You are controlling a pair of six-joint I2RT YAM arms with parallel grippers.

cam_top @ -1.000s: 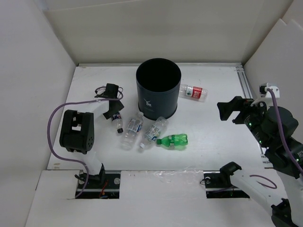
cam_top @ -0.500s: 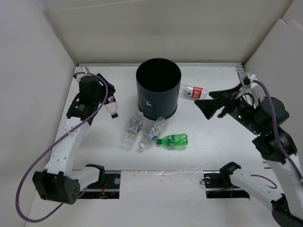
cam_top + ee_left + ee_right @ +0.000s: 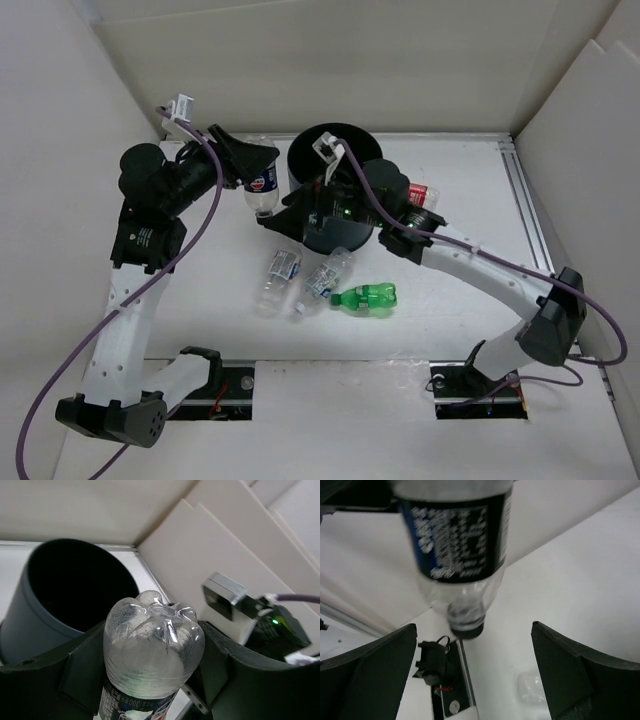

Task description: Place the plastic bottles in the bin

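I am holding the blue-labelled bottle (image 3: 262,188) cap-down in my left gripper (image 3: 255,172), just left of the bin (image 3: 350,130) near the counter's (image 3: 450,300) far edge, my right gripper (image 3: 475,675) gaping wide beside it.

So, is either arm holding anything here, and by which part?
The left gripper holds the clear blue-labelled bottle by its body near the base end, cap pointing down. The right gripper is open and holds nothing.

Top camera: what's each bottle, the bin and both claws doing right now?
bin: upright, top open
left claw: shut on held bottle, raised
held bottle: in the air, cap down, beside bin
right claw: open, empty, by held bottle
green bottle: lying down
red-label bottle: lying beside bin
two clear bottles: lying before bin
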